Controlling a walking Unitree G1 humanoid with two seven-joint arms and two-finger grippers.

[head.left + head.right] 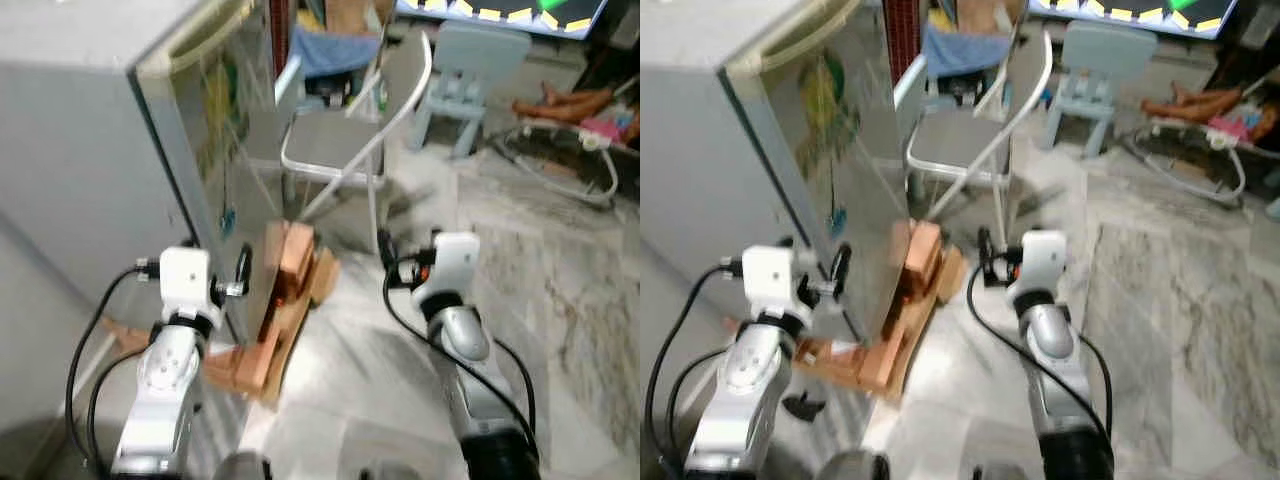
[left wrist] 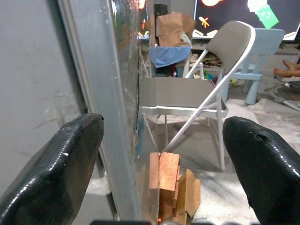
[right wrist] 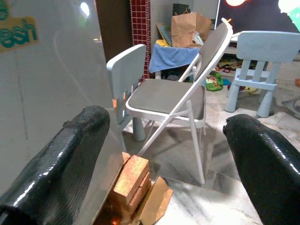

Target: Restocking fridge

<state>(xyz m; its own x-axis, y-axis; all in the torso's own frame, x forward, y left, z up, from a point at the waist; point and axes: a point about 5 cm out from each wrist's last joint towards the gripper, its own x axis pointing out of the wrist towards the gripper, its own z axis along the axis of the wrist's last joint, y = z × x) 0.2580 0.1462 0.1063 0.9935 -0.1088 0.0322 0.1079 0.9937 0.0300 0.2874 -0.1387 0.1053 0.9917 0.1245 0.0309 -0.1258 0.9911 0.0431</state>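
While both grippers hang spread and empty, the fridge stands closed just ahead of the left gripper; hooking its door edge squarely would open it, the right gripper waiting alongside.

Head eyes look down on the fridge corner; both wrist cameras face forward, sharing the chair and bricks.

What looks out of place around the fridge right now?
A loose pile of orange-brown bricks lies on the floor against the fridge's lower corner, some tilted, odd for a home floor. Both grippers, left and right, are open and hold nothing.
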